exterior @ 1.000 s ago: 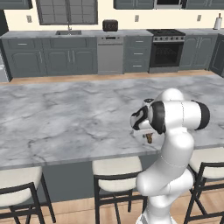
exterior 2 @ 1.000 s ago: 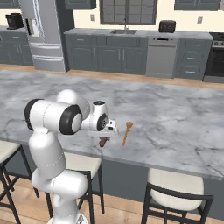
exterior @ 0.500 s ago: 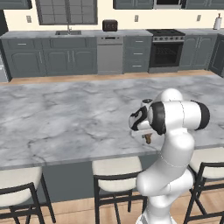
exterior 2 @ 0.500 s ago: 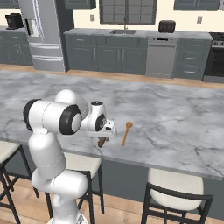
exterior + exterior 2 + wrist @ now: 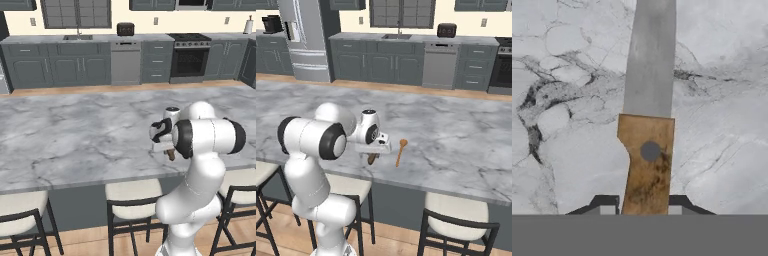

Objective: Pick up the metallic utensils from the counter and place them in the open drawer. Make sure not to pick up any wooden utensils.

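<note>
The knife point(image 5: 648, 125) is clenched at its brown handle by the tool point(image 5: 644, 204), low at the marble surface point(image 5: 75, 135) near its front edge; whether it is lifted cannot be told. It is judged stiff and light, the grey blade slippery, so the handle is the better hold. 1 wooden spoon point(image 5: 400, 151) is seen lying just beside. Stools point(image 5: 132, 192) are ranged below the surface.
</note>
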